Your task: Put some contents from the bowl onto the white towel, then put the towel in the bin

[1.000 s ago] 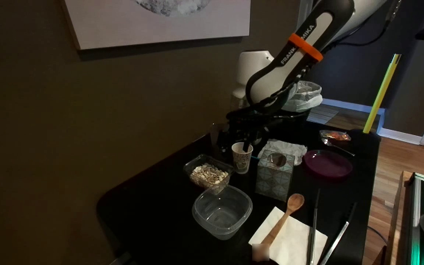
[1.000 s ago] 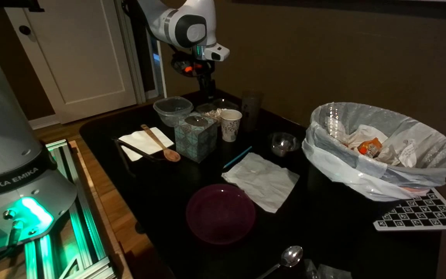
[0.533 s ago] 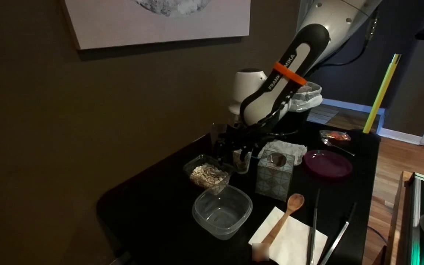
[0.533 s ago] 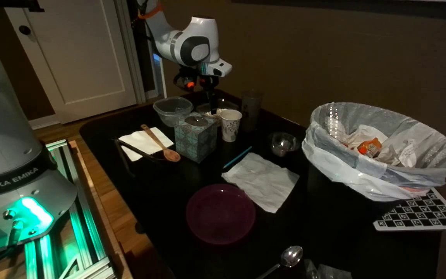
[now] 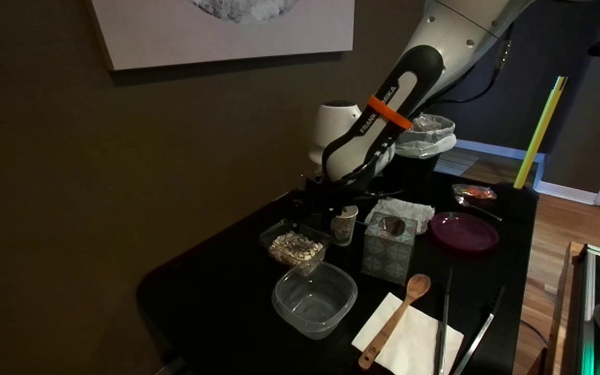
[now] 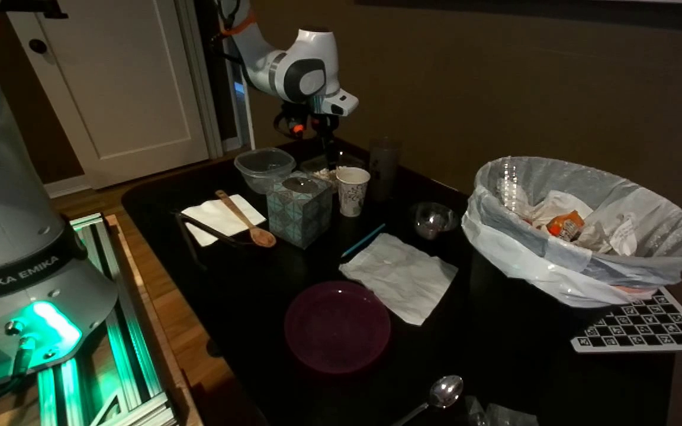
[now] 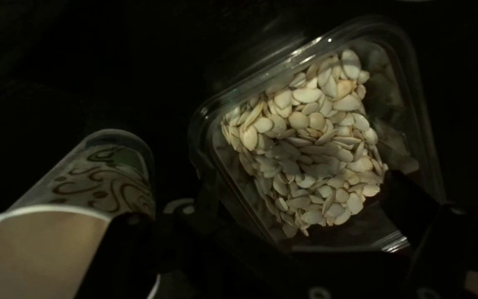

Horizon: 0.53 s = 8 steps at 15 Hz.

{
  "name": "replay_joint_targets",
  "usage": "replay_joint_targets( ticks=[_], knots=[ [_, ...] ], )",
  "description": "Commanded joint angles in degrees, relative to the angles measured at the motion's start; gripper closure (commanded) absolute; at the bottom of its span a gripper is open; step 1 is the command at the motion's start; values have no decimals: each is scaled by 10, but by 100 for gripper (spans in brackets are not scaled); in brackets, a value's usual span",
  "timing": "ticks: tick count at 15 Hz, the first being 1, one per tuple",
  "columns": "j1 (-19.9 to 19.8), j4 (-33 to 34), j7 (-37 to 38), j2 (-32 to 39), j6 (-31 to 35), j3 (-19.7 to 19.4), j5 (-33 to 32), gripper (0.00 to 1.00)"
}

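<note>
Your fingers [image 7: 411, 203] stand wide apart, one overlapping the paper cup [image 7: 102, 182] in your wrist view; whether it touches, you cannot tell. Just beside the cup, your clear, squarish bowl [image 7: 394, 137] sits mouth up, flat pale seeds [image 7: 318, 120] inside. On the cup's opposite side your creased towel [image 6: 400, 281] lies flat, long axis running away from the cup. Well apart from the cup stands the plastic-lined round bin [image 6: 527, 263].

Dim; green glow [image 6: 57, 326] on robot base [image 6: 39, 296]; wrist view darkest
</note>
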Motion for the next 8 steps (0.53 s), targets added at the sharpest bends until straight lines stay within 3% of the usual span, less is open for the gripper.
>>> replay_joint_targets(
  ticks=[1, 8],
  knots=[
    [18, 42, 14, 47, 11, -15, 10, 0],
    [35, 98, 24, 102, 5, -23, 13, 1]
  ],
)
